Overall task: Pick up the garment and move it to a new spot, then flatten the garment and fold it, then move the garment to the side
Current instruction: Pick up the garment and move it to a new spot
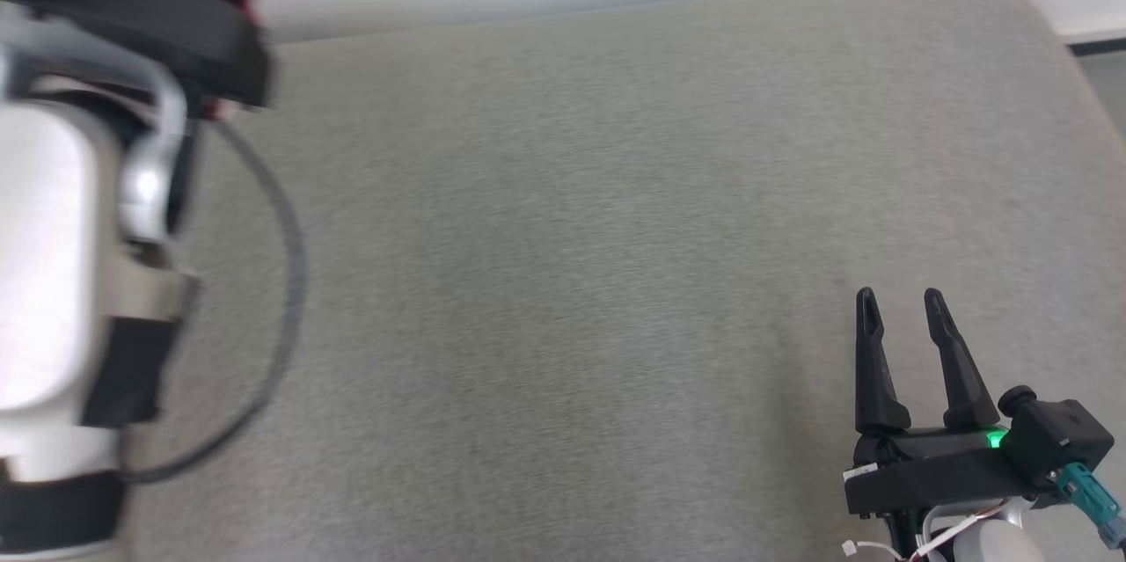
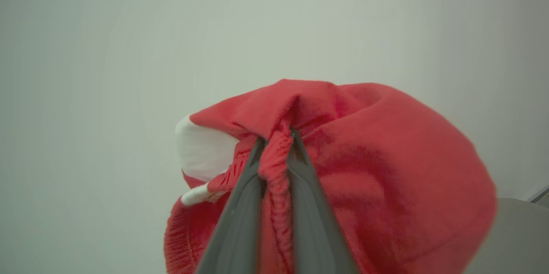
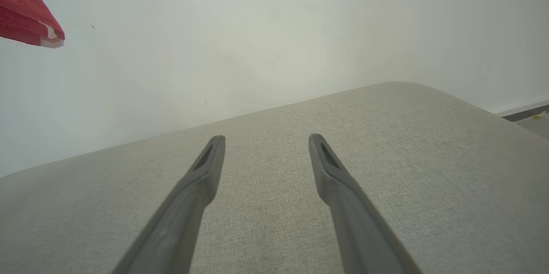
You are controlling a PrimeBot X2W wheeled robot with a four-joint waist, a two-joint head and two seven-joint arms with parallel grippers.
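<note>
Left gripper (image 2: 276, 137) was clamped on the lifted red garment (image 2: 386, 158); right gripper (image 1: 899, 298) stood wide, empty, above the grey cushion (image 1: 572, 237). Pickup apparently done; placing, flattening, folding outstanding.

Left arm (image 1: 53, 281) raised at left edge of head view, forearm blurred. Left gripper (image 2: 276, 134): fingers pinched on garment (image 2: 386, 158). Right gripper (image 1: 899, 298) low, fingers spread wide, pointing forward.

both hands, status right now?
Left hand: closed, holding the red garment.
Right hand: open, holding nothing.
</note>
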